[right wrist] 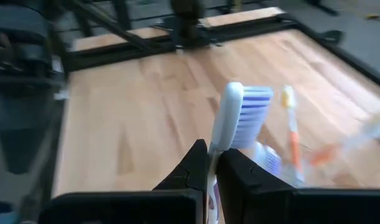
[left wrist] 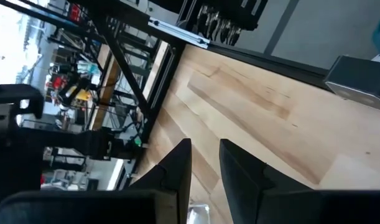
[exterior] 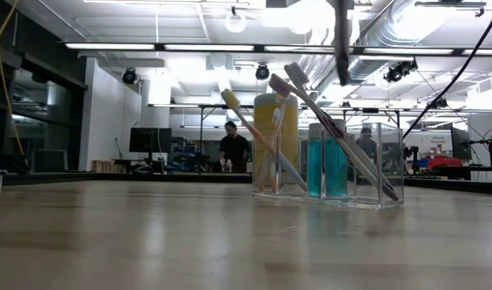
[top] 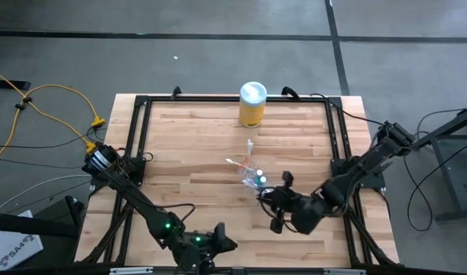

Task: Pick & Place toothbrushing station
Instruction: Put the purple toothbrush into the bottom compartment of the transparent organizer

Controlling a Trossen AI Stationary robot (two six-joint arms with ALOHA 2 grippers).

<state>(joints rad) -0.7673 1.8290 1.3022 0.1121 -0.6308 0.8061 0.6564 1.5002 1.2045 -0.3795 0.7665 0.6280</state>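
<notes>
The toothbrushing station point(top: 252, 174) stands mid-table: a small clear plastic cup point(exterior: 366, 165) resting on its base, slim toothbrushes point(exterior: 254, 133) leaning in it, and two blue tubes point(exterior: 326, 165). My right gripper point(top: 265, 195) is just near-right of the station and is shut on a toothbrush with a white-and-purple head point(right wrist: 239, 115). An orange toothbrush point(right wrist: 290, 127) stands beyond it. My left gripper point(top: 219, 238) waits at the table's near edge, open by a narrow gap point(left wrist: 205, 155) and holding nothing. My right gripper pinches the toothbrush's white neck point(right wrist: 216, 144) between its two fingertips, just below the head. The brush runs along the fingers and its head sticks out past them. The gripper comes in from the table's near right. The gripper hides the brush's lower end.
A yellow canister with a white lid point(top: 252, 103) stands at the table's far middle, behind the station. A black frame point(top: 137, 145) borders the wooden table. A person point(exterior: 231, 149) stands far off in the room. Bare wood lies left of the station.
</notes>
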